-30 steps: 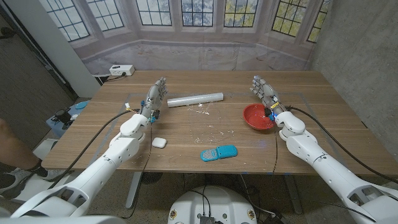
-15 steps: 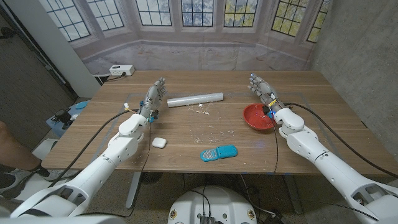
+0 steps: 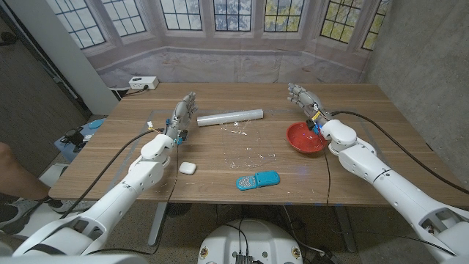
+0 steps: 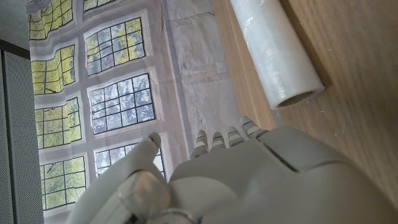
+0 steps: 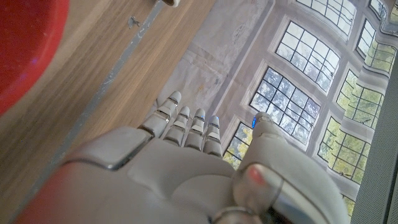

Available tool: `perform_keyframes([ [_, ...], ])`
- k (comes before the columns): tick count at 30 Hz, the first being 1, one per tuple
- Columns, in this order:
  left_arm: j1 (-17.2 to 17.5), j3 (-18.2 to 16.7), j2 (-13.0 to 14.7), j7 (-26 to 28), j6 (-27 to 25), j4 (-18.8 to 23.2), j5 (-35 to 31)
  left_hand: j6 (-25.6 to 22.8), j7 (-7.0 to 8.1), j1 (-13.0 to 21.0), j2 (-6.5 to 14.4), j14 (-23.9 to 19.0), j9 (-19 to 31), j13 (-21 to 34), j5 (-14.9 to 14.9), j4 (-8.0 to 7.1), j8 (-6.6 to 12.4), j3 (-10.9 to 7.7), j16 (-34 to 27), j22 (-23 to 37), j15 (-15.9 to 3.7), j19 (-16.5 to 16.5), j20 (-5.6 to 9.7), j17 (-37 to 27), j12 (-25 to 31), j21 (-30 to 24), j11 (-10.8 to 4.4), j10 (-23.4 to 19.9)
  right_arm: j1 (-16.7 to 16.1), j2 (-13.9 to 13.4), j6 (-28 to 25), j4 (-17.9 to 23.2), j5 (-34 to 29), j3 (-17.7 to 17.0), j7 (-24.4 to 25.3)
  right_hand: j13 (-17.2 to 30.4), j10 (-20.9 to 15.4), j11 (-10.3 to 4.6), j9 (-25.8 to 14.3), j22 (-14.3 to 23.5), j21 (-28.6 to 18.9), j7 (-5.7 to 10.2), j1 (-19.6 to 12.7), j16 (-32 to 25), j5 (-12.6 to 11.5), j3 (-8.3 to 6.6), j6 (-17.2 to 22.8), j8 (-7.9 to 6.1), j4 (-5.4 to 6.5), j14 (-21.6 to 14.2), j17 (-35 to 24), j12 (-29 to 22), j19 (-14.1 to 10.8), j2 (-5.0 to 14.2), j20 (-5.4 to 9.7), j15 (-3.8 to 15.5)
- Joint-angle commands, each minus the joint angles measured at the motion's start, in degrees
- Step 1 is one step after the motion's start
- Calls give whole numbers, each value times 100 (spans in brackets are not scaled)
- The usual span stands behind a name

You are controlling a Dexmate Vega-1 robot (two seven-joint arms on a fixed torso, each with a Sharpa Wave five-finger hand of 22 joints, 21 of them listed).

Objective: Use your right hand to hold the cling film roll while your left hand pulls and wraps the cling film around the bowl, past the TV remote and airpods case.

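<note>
A wooden table (image 3: 220,158) fills the middle of the head view, with pale crumbs or flecks (image 3: 253,152) scattered across its centre and a few more (image 3: 236,126) higher up; a white power strip (image 3: 142,83) sits at the table's upper left corner, by the edge; behind the table, across the top of the frame, runs a backdrop printed with leaded windows (image 3: 234,15) and a stone sill; a grey wall (image 3: 421,59) closes the right side; at the left edge, below the table, lie blue and dark items on the floor (image 3: 80,133), too small to tell; a person's knee (image 3: 11,165) shows at the far left edge.
</note>
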State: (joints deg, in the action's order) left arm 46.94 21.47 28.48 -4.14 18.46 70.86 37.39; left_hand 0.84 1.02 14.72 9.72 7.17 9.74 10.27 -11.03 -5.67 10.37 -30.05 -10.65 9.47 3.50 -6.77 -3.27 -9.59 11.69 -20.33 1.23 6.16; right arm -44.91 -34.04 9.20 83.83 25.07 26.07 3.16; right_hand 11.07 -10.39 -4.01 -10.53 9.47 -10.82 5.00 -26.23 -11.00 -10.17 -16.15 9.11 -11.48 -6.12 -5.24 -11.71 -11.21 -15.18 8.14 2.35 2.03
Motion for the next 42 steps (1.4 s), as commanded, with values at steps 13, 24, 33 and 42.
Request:
perform_keyframes([
  [13, 106, 13, 11, 244, -25, 239, -108, 7, 4, 112, -11, -57, 22, 16, 27, 65, 2, -92, 15, 27, 5, 51, -28, -12, 6, 56, 5, -13, 499, -598, -1031, 875, -1406, 541, 3, 5, 79, -81, -22, 23, 58, 66, -214, 17, -33, -63, -68, 51, -164, 103, 42, 25, 217, -35, 219, 359],
  [24, 208, -32, 87, 236, -39, 305, -67, 12, 4, 131, -14, -74, 22, 17, 36, 96, -2, -118, 15, 28, 13, 59, -34, -12, 2, 86, 12, -18, 779, -683, -1611, 1247, -2148, 887, -93, 0, 117, -104, -19, 24, 44, 81, -347, 8, -44, -96, -116, 59, -266, 145, 78, 30, 304, -73, 103, 349],
  [33, 339, -103, 174, 298, -34, 427, -45, 16, 6, 145, -12, -79, 22, 17, 40, 116, -3, -136, 18, 29, 16, 67, -39, -12, 1, 103, 18, -22, 1088, -619, -1932, 1326, -2668, 1186, -287, -3, 176, -145, -18, 25, 45, 89, -422, 6, -52, -112, -171, 70, -306, 173, 94, 45, 373, -99, -26, 339],
  [42, 400, -136, 219, 283, -35, 477, -13, 21, 4, 165, -10, -90, 22, 18, 46, 146, -5, -162, 20, 30, 21, 79, -46, -11, -2, 128, 15, -26, 1305, -615, -2187, 1428, -3121, 1414, -514, -7, 233, -195, -17, 25, 45, 98, -510, 12, -65, -138, -233, 81, -343, 212, 107, 56, 430, -119, -139, 344],
])
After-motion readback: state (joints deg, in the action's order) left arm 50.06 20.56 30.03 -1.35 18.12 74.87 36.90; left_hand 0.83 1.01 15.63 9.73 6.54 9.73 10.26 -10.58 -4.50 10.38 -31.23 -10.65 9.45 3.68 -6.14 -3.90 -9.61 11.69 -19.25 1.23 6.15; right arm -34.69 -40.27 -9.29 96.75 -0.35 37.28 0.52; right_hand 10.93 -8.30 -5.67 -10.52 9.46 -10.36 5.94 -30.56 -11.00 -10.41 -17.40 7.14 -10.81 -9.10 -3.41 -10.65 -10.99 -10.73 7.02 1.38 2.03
